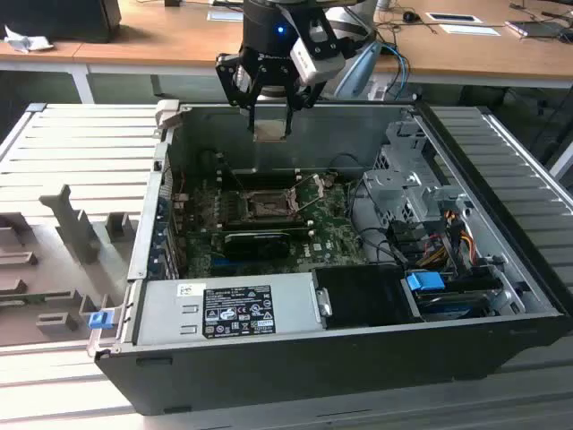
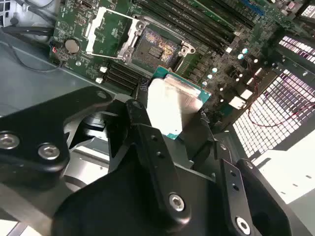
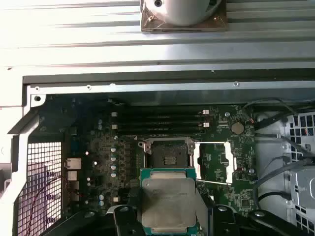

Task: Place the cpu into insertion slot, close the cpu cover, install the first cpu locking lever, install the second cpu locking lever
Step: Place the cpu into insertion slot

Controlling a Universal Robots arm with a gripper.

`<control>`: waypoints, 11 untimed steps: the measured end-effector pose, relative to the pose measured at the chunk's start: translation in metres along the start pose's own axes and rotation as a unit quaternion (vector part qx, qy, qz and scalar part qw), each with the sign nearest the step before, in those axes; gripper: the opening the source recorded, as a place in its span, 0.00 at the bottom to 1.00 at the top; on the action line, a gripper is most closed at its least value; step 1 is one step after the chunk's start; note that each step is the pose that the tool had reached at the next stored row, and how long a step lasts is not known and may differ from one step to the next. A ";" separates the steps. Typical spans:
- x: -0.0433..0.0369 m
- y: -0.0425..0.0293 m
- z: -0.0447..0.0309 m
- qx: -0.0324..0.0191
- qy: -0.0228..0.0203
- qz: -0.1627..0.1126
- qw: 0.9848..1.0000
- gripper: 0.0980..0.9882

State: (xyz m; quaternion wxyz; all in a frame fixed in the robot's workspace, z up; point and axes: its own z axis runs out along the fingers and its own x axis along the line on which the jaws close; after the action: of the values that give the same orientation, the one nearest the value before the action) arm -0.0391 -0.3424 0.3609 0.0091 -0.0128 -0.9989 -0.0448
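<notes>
My gripper (image 1: pixel 270 118) hangs above the back of the open computer case, shut on the cpu (image 1: pixel 271 132), which shows tan in the exterior view. In both wrist views the cpu (image 3: pixel 167 200) (image 2: pixel 173 101) shows its silvery face and green rim between the black fingers (image 2: pixel 141 115). The insertion slot (image 1: pixel 263 208) (image 3: pixel 167 156) (image 2: pixel 156 49) lies bare on the green motherboard (image 1: pixel 336 237), well below the chip. The cpu cover (image 3: pixel 214 160) (image 2: pixel 109 29) is swung open and lies beside the slot.
A grey power supply (image 1: pixel 228 309) and a black box (image 1: pixel 363 296) fill the case's near side. A drive cage with cables (image 1: pixel 407 184) stands at the exterior view's right. A memory module lies near the slot. Memory slots (image 3: pixel 157 123) run beside it.
</notes>
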 end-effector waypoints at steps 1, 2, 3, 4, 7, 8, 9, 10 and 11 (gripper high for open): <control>-0.0001 0.0000 0.0000 0.000 0.000 0.004 1.000 0.48; 0.0000 0.0000 0.0001 0.000 -0.002 0.017 1.000 0.48; 0.0000 0.0000 0.0002 0.000 -0.002 0.026 1.000 0.48; 0.0000 0.0000 0.0003 -0.001 -0.003 0.033 0.999 0.48; 0.0000 -0.0001 0.0010 -0.001 -0.004 0.042 0.999 0.48; 0.0000 -0.0001 0.0012 -0.001 -0.004 0.042 0.999 0.48; 0.0000 -0.0001 0.0016 -0.001 -0.004 0.042 0.999 0.48; 0.0000 -0.0002 0.0018 -0.001 -0.004 0.042 0.999 0.48; 0.0000 -0.0002 0.0020 -0.001 -0.004 0.042 0.999 0.48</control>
State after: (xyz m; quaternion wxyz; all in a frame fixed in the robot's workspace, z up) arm -0.0391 -0.3424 0.3589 0.0072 -0.0551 -0.9974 -0.0451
